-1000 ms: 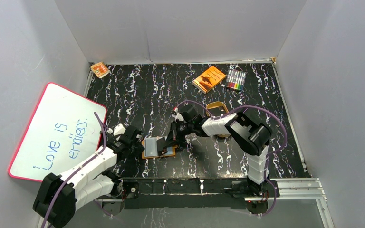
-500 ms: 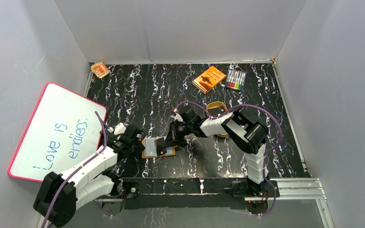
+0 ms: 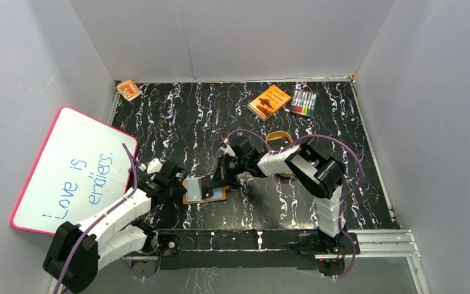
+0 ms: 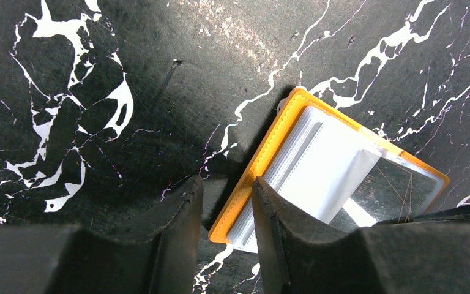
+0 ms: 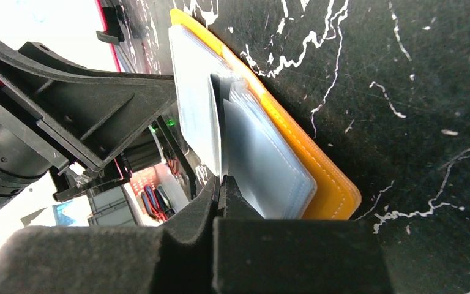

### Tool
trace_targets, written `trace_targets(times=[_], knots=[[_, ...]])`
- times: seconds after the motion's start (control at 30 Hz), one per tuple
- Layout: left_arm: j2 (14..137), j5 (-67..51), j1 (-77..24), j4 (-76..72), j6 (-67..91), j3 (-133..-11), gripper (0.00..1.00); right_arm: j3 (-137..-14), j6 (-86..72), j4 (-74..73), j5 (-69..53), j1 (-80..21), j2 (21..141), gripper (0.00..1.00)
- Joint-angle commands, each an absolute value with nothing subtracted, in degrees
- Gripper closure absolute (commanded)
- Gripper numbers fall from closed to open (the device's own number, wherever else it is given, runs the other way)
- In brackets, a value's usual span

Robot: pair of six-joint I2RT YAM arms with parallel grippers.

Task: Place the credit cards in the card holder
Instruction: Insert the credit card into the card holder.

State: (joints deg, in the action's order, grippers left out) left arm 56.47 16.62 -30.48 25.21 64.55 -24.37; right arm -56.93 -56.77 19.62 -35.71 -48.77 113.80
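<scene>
- Near the front edge of the table [image 3: 177, 116], between the two arms, the card holder [image 4: 273, 146] lies spread open and flat, pockets facing up, so both arms can work on it at once.
- The left gripper [image 4: 226, 190] is partly open and grips nothing. Its fingers straddle the orange corner, and one finger [image 4: 275, 233] sits over the wallet's inner face. It seems to be there to pin that half down so the holder cannot slide or fold.
- The right gripper [image 5: 219, 184] is fully closed at the fold, pinching a thin upright sheet [image 5: 215, 122] by its upper edge. I take it for one of the credit cards, though a clear pocket flap cannot be ruled out.
- Holding it on edge probably lets it be steered into a pocket mouth rather than laid on top.
- A pale blue card [image 5: 263, 162] lies flat on the half nearer the right wrist camera, and a paler one [image 5: 193, 86] on the far half. Whether either is fully seated in a pocket cannot be told.
</scene>
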Motion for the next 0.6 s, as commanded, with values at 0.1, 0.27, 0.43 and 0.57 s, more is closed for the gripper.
trace_targets(times=[0.1, 0.27, 0.43, 0.57], knots=[[58.27, 14.15, -30.32, 26.73, 64.73, -21.42, 0.67, -57.47, -56.69, 21.99, -33.77, -49.50, 113.95, 1.00], [57.83, 12.79, -30.33, 25.66, 65.48, -20.59, 0.67, -57.48, -58.88, 24.02, -33.90, -50.73, 114.46, 1.00], [57.09, 11.41, -30.32, 24.70, 66.65, -19.44, 0.68, -57.28, -61.06, 25.72, -33.14, -51.79, 115.06, 1.00], [56.62, 10.96, -30.32, 24.57, 66.95, -19.16, 0.69, -56.74, -62.83, 27.15, -32.42, -52.31, 115.35, 1.00]])
